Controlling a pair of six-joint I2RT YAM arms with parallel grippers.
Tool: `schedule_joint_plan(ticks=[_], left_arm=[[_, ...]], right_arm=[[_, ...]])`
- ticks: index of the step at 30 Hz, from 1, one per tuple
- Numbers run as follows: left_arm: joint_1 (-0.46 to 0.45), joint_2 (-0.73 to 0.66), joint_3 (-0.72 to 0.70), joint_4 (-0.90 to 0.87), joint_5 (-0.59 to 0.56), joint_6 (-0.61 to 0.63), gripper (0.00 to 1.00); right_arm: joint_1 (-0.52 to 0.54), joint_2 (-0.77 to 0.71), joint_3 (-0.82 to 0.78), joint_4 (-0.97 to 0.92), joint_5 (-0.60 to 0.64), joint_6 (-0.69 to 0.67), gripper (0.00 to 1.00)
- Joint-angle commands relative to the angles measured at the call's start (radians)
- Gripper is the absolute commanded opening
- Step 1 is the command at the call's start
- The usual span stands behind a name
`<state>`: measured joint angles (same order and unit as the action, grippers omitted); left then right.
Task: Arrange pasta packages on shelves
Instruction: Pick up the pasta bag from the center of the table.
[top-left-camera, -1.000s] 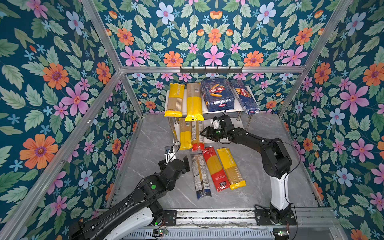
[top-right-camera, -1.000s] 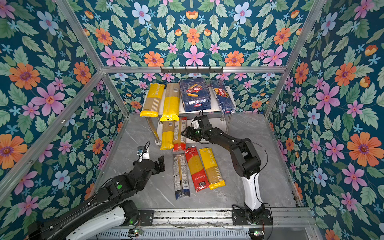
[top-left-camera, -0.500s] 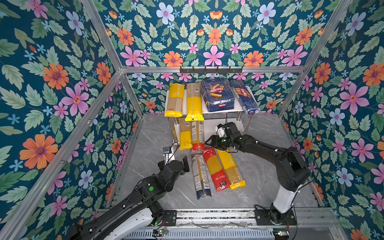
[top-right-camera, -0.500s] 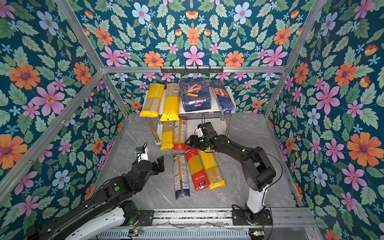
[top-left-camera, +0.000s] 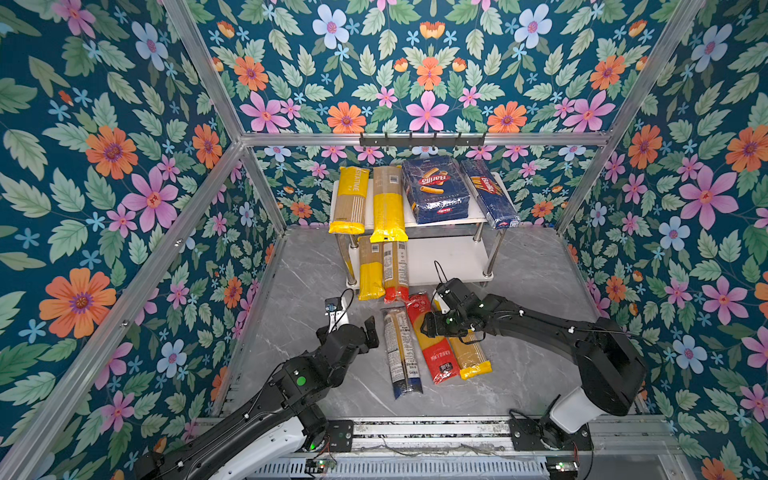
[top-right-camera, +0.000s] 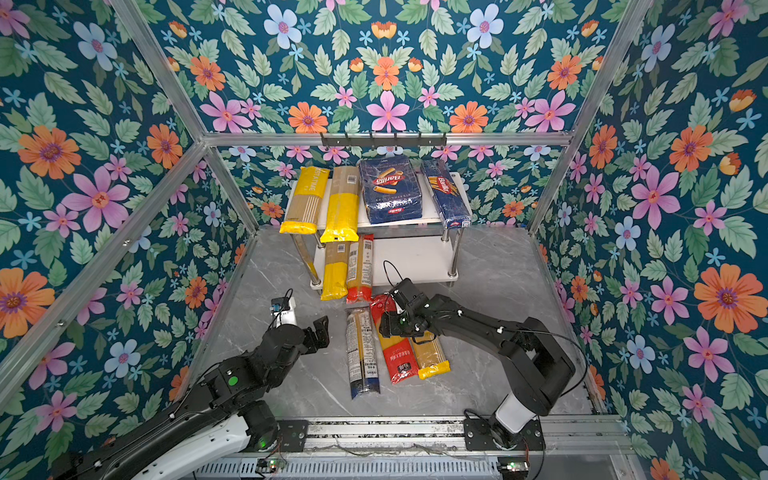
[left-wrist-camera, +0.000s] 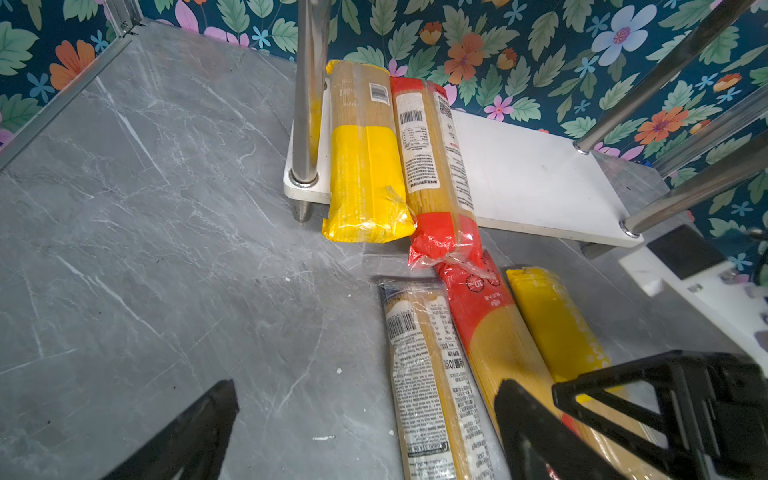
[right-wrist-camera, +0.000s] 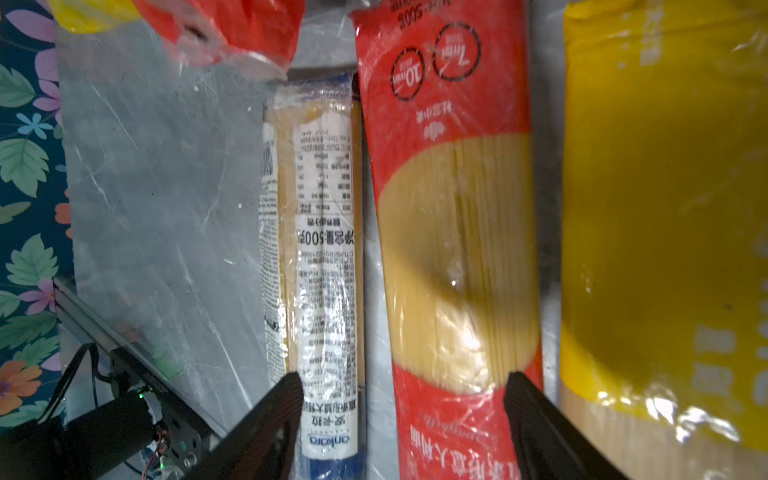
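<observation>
The shelves (top-left-camera: 451, 257) stand at the back. The top board carries two yellow spaghetti packs (top-left-camera: 350, 199), a Barilla rigatoni bag (top-left-camera: 434, 189) and a Barilla spaghetti pack (top-left-camera: 490, 195). A yellow pack (top-left-camera: 370, 270) and a red-ended pack (top-left-camera: 395, 270) overhang the lower board. On the floor lie a clear-blue pack (top-left-camera: 401, 353), a red pack (top-left-camera: 434, 357) and a yellow pack (top-left-camera: 469, 357). My right gripper (right-wrist-camera: 403, 378) hovers open over the red pack (right-wrist-camera: 453, 208); one finger overlaps the clear-blue pack (right-wrist-camera: 320, 249). My left gripper (left-wrist-camera: 365, 386) is open and empty, held well up beside the clear-blue pack (left-wrist-camera: 424, 374).
A black hook rail (top-left-camera: 422, 139) hangs on the back frame above the shelves. Flowered walls and aluminium posts (top-left-camera: 232, 166) close in both sides. Bare grey marble floor (top-left-camera: 299, 282) lies left of the packs. The lower board's right half (left-wrist-camera: 532, 178) is bare.
My right gripper has drawn back from the lower shelf to above the red pack on the floor, and its jaws have widened. The left arm has hardly moved.
</observation>
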<state>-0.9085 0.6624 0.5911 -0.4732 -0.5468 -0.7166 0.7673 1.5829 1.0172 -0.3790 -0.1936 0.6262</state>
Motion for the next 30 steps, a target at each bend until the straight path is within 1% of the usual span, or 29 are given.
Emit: schedule_joint_plan(ticks=[1, 8, 15, 22, 30], left_arm=[[0.002, -0.003, -0.005, -0.006, 0.006, -0.013, 1.00], [0.002, -0.005, -0.014, 0.015, 0.024, -0.014, 1.00], [0.002, -0.025, -0.025, 0.012, 0.028, -0.018, 1.00], [0.002, -0.080, -0.045, -0.009, 0.019, -0.027, 1.00], [0.002, -0.102, -0.053, -0.019, 0.019, -0.032, 1.00]], right_arm=[[0.015, -0.026, -0.028, -0.044, 0.049, 0.017, 0.79], [0.087, -0.024, -0.034, -0.121, 0.109, 0.032, 0.80], [0.100, 0.017, -0.031, -0.157, 0.129, 0.055, 0.80], [0.114, 0.066, -0.013, -0.166, 0.111, 0.057, 0.81], [0.168, 0.196, 0.067, -0.238, 0.147, 0.056, 0.81]])
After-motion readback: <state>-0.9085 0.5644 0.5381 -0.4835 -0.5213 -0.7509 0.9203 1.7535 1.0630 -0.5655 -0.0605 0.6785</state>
